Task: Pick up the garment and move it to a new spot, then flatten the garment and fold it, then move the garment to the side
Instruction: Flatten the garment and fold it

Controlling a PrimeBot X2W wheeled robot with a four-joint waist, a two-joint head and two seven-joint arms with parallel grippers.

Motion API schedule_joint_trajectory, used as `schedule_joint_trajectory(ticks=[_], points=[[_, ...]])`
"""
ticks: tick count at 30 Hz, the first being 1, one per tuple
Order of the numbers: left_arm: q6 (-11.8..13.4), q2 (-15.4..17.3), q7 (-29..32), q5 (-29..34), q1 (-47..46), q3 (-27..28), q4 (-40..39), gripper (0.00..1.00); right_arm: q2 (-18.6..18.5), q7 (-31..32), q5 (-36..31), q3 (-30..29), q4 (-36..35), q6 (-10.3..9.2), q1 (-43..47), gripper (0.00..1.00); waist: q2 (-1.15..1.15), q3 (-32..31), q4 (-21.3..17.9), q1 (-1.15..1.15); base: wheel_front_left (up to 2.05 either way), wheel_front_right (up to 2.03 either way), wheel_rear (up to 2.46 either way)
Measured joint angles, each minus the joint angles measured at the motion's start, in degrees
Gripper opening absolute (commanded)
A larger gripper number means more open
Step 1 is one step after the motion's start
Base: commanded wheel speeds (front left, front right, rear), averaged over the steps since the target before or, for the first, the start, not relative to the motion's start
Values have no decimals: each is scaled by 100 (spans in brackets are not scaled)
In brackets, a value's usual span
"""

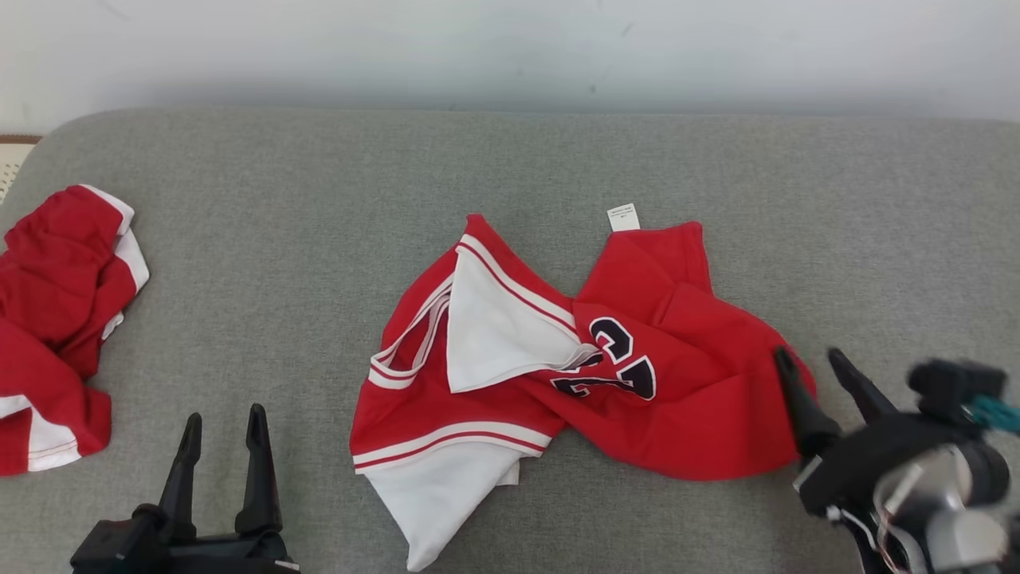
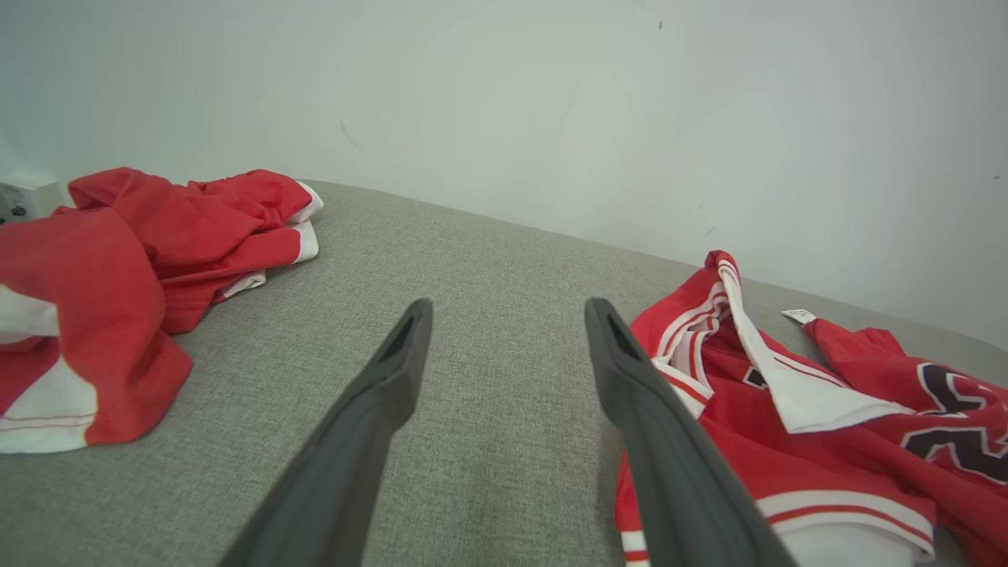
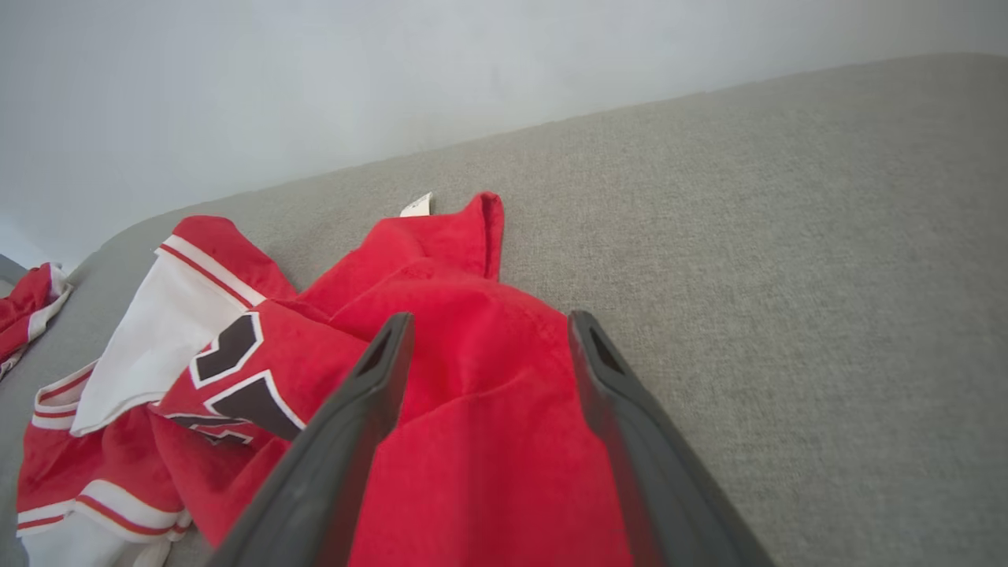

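Note:
The garment (image 1: 637, 399), a red jersey with black white-edged numerals, white panels and a small white label, lies crumpled in the middle of the grey surface (image 1: 510, 159). My right gripper (image 1: 809, 359) hangs open over its right edge; in the right wrist view the red cloth of the garment (image 3: 472, 441) fills the gap between the two dark fingers (image 3: 346, 425). My left gripper (image 1: 223, 421) stands open at the lower left, well left of the jersey, with bare grey fabric between its fingers (image 2: 370, 425). The garment (image 2: 827, 441) lies to its right.
A smaller red garment with white panels (image 1: 56, 319) is bunched at the left edge, and the same smaller garment (image 2: 118, 276) shows left of my left gripper. A pale wall (image 1: 510, 48) runs behind the surface. Bare grey fabric extends right of the jersey.

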Motion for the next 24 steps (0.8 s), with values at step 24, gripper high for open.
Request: schedule_joint_trajectory(ticks=[24], points=[[79,-2,0,-145,-90,-303,91,100,-987,780,155,2363,3961,2,-3181,100,0,70,607,0,0,0,0]])
